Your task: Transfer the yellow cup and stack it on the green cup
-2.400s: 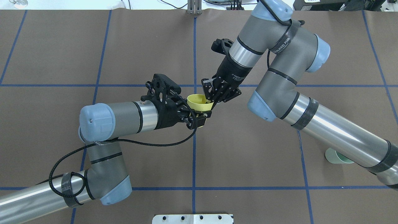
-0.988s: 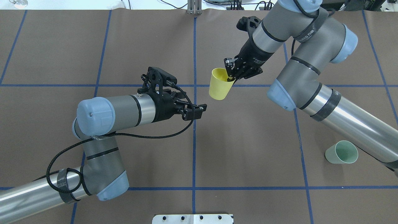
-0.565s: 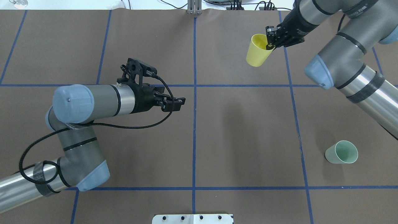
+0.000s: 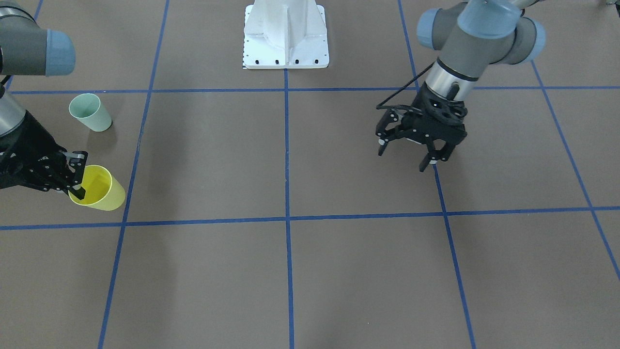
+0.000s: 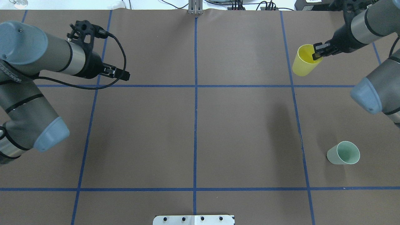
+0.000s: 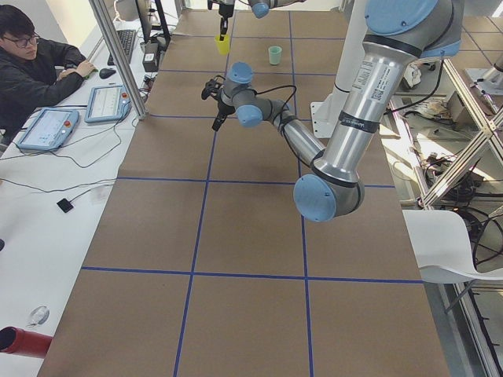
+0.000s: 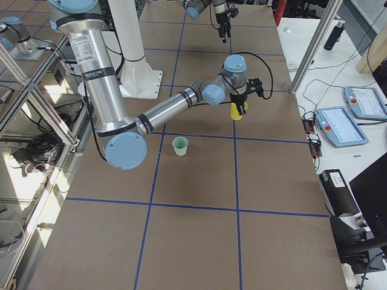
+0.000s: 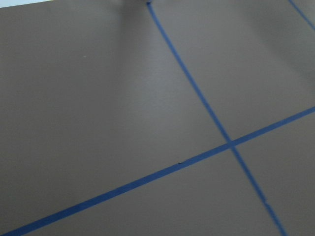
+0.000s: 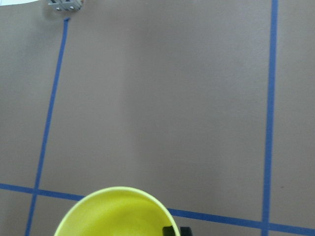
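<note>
- Brown matte sheeting is seen laid flat over the table (image 5: pixel 243 125), split into big rectangles by thin blue tape lines (image 5: pixel 195 125).
- Far left in the overhead view: left arm (image 5: pixel 34 53), with grey tube sections, pale blue rounded joint caps and a brushed-metal wrist band.
- A black braided cable (image 5: pixel 120 59) is looped from the wrist camera mount back under the arm.
- Left gripper (image 4: pixel 403 159): black, skeletal linkage, fingers spread wide with nothing between them. It is held over bare sheeting, well apart from both cups. Only sheeting and tape are shown by its wrist camera.
- Centre, at the robot's edge of the table: white metal base plate (image 5: pixel 193 219), with a row of dark bolt holes.
- Right, far side of the table: yellow cup (image 5: pixel 303 65), glossy smooth plastic, tapered, mouth up. It is carried clear of the table, hung by its rim.
- Right gripper (image 5: pixel 317 55): clamped on the yellow cup's rim, one black fingertip (image 9: pixel 170 230) inside the wall, the other outside.
- Further right and nearer the robot: green cup (image 5: pixel 342 153), pale mint plastic, same tapered shape, plain. It is stood upright on the sheeting, mouth up, well apart from the yellow cup and untouched by either gripper.
</note>
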Action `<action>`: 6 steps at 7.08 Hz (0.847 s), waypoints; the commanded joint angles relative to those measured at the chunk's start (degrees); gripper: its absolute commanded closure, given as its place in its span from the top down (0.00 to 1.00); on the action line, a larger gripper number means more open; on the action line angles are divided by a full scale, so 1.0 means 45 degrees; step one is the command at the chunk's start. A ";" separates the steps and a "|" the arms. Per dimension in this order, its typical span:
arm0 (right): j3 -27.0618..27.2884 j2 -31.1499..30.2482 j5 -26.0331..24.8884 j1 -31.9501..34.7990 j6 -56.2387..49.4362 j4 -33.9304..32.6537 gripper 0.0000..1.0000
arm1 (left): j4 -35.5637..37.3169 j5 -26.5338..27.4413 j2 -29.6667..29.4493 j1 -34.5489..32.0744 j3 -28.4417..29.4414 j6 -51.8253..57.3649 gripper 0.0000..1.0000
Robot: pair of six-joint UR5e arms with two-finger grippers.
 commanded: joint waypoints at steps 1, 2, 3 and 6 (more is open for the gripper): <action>0.1849 -0.2652 -0.0286 -0.0009 -0.0389 0.0021 0.00 | 0.0265 -0.1625 0.1683 -0.2347 0.0406 0.3232 1.00; 0.3038 -0.4019 -0.0189 -0.0010 -0.0428 0.0040 0.00 | 0.0227 -0.1709 0.2134 -0.2667 0.0544 0.3961 1.00; 0.3823 -0.5464 -0.0188 -0.0454 -0.0448 0.0137 0.00 | 0.0110 -0.1729 0.2448 -0.2786 0.0546 0.4239 1.00; 0.4455 -0.6747 0.0513 -0.1315 -0.0429 0.0158 0.00 | 0.0031 -0.1730 0.2782 -0.3002 0.0584 0.4397 1.00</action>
